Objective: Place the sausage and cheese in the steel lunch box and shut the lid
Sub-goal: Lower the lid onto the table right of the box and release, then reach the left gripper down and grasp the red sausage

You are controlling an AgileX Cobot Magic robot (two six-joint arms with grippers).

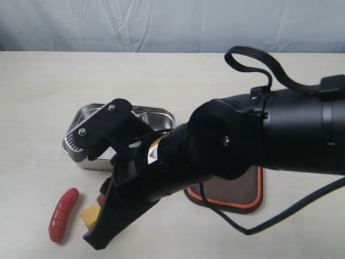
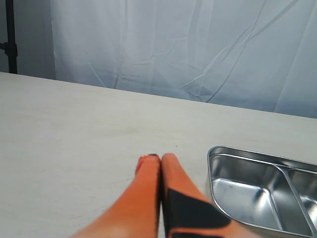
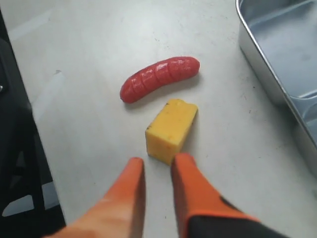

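Note:
The red sausage (image 3: 159, 78) lies on the table, with the yellow cheese (image 3: 171, 130) just beside it. My right gripper (image 3: 158, 161) is open; its orange fingertips (image 3: 182, 166) are still well above the table, short of the cheese, with nothing between them. In the exterior view the sausage (image 1: 63, 214) and cheese (image 1: 90, 215) lie at the front left, and the right arm hides most of that gripper. Behind them sits the empty steel lunch box (image 1: 86, 116). The dark lid (image 1: 237, 189), with its orange rim, lies flat to the right. My left gripper (image 2: 158, 157) is shut and empty, held high above the table.
The bulky black right arm (image 1: 242, 140) and its cable (image 1: 280, 216) reach across the middle, covering part of the lunch box and lid. A pale curtain (image 1: 161, 21) closes off the back of the table. The lunch box wall (image 3: 267, 54) is close beside the cheese.

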